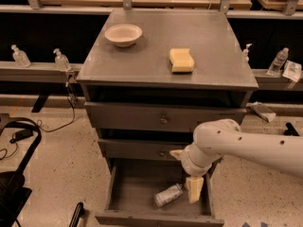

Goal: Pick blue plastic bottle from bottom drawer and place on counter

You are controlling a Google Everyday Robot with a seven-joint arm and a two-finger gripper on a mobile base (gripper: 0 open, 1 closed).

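Note:
The blue plastic bottle [167, 195] lies on its side on the floor of the open bottom drawer [130, 193], toward the right. My gripper [193, 189] hangs down into the drawer just right of the bottle, beside it, at the end of the white arm [236, 145] that reaches in from the right. The bottle rests on the drawer floor. The counter [156, 46] is the grey cabinet top above, holding a cream bowl [123, 34] and a yellow sponge [182, 60].
Two closed upper drawers with knobs [163, 119] sit above the open one. Small pump dispensers [61, 59] stand on the left ledge, and a slim clear bottle [278, 60] on the right ledge. Black cables and gear [19, 136] lie on the floor at left.

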